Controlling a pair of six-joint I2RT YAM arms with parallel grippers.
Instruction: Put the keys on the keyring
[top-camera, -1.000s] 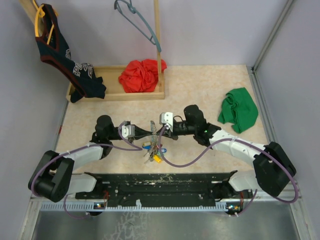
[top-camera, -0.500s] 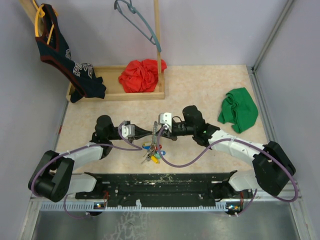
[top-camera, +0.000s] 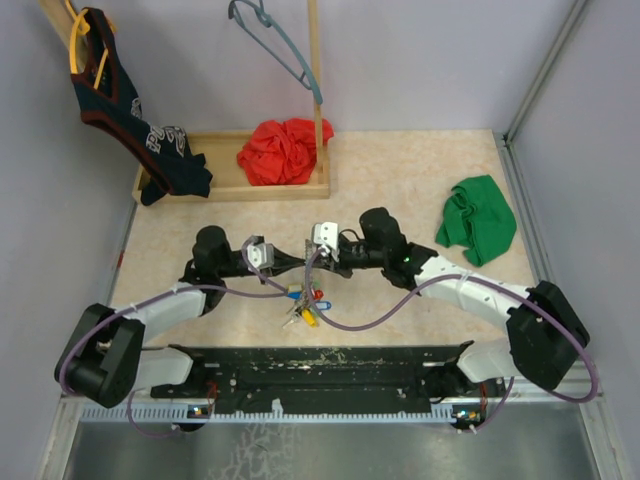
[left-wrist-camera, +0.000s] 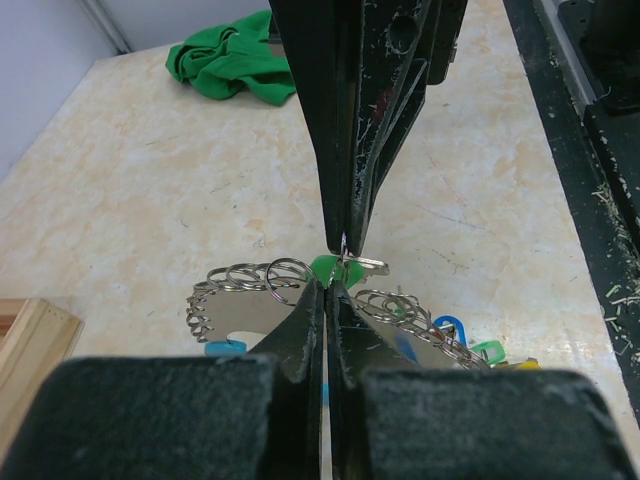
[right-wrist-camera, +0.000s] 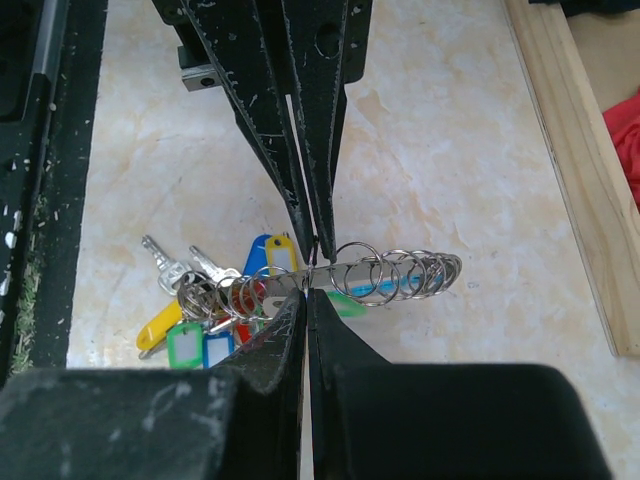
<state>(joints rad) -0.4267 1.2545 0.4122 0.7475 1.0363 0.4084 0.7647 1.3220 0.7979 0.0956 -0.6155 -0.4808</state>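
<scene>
The keyring (right-wrist-camera: 395, 272) is held edge-on between both grippers, a grey band strung with several small split rings; its light-blue part (left-wrist-camera: 224, 348) shows underneath. My left gripper (left-wrist-camera: 328, 285) is shut on the band and reaches in from the top of the right wrist view (right-wrist-camera: 318, 250). My right gripper (right-wrist-camera: 305, 292) is shut, apparently on the split ring of a green-headed key (left-wrist-camera: 330, 268). Keys with yellow, green, blue and red tags (right-wrist-camera: 200, 310) hang from the ring's other end onto the table (top-camera: 304, 303). In the top view both grippers, left (top-camera: 296, 264) and right (top-camera: 312, 258), meet tip to tip.
A wooden tray (top-camera: 240, 192) with a red cloth (top-camera: 283, 150) stands at the back. A green cloth (top-camera: 478, 218) lies at the right. A dark garment (top-camera: 125, 110) and a grey-blue hanger (top-camera: 275, 40) hang behind. A black rail (top-camera: 320, 362) runs along the near edge.
Both grippers have shifted slightly left and away from the bases, still tip to tip. The hanging keys have moved a little with them.
</scene>
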